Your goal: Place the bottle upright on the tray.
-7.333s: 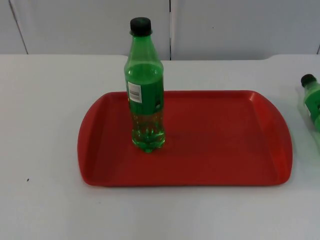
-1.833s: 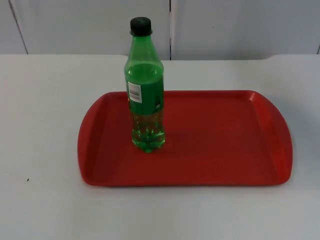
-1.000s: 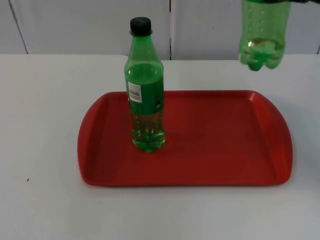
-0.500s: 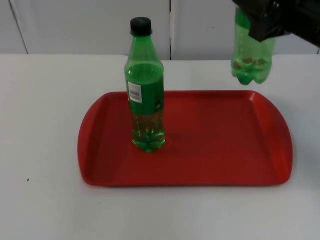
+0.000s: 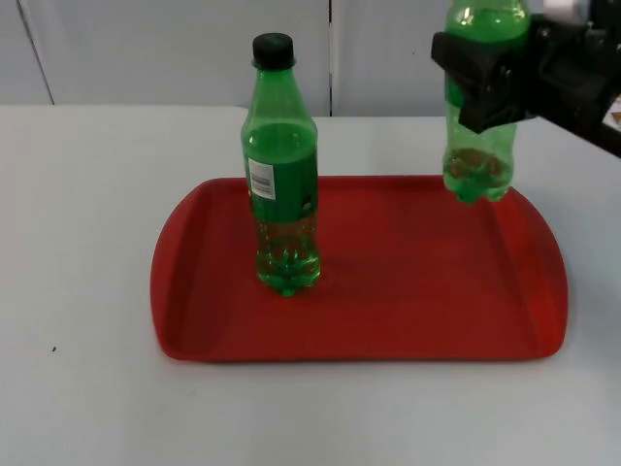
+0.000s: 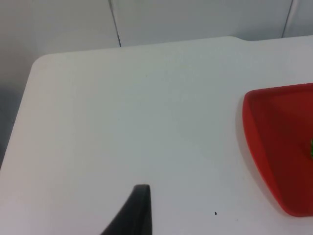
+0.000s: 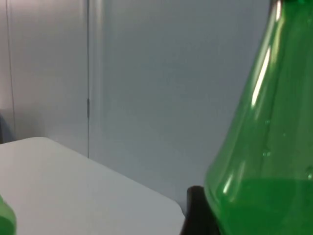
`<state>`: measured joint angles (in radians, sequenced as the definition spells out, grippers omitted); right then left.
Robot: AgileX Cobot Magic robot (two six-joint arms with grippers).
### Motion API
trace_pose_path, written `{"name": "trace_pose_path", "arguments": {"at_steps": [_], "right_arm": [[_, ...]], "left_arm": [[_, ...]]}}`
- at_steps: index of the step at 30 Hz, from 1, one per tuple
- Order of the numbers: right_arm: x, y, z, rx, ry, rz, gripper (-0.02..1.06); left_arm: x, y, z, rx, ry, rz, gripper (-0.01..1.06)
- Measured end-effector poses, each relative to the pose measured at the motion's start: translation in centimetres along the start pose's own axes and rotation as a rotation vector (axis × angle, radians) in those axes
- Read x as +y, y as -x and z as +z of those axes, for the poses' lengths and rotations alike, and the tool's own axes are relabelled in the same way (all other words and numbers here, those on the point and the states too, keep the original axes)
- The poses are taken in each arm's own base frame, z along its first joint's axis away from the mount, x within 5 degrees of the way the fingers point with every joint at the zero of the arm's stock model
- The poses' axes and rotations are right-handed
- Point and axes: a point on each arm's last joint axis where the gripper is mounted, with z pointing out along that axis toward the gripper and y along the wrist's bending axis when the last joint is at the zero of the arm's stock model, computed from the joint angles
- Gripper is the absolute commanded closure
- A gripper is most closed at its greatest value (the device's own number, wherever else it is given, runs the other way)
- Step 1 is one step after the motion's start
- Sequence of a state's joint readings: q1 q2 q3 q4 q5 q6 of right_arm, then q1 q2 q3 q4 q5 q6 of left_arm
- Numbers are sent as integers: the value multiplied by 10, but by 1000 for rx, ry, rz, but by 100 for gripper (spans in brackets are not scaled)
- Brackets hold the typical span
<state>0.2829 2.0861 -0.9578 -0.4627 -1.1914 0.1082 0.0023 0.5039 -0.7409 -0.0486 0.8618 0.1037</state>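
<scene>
A red tray (image 5: 408,320) lies in the middle of the white table. One green bottle with a black cap (image 5: 281,194) stands upright on the tray's left half. My right gripper (image 5: 488,85) is shut on the upper body of a second green bottle (image 5: 475,160). That bottle hangs upright, its base just above the tray's far right rim. The right wrist view has the held bottle (image 7: 259,171) close up beside a black finger (image 7: 195,210). My left gripper (image 6: 136,213) waits above bare table, left of the tray's corner (image 6: 274,147).
The grey partition wall (image 5: 146,49) closes the table's far side. White table top (image 5: 78,243) surrounds the tray on all sides. The tray's right half (image 5: 437,282) holds nothing.
The second bottle, earlier lying at the table's right edge, left the view and came back held by my right gripper. It has moved down and left to the tray's far right rim.
</scene>
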Motion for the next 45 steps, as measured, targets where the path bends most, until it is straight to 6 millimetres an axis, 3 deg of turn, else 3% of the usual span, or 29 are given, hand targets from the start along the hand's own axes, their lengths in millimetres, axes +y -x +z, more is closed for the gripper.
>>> {"name": "trace_pose_path", "arguments": {"at_steps": [17,26,45], "right_arm": [[10,-43,40,-4,12,32,105],[21,-66,42,27,23,46,105],[21,-68,42,17,20,51,105]], "left_arm": [[0,0,0,0,2,1,0],[0,0,0,0,3,3,0],[0,0,0,0,3,3,0]]}}
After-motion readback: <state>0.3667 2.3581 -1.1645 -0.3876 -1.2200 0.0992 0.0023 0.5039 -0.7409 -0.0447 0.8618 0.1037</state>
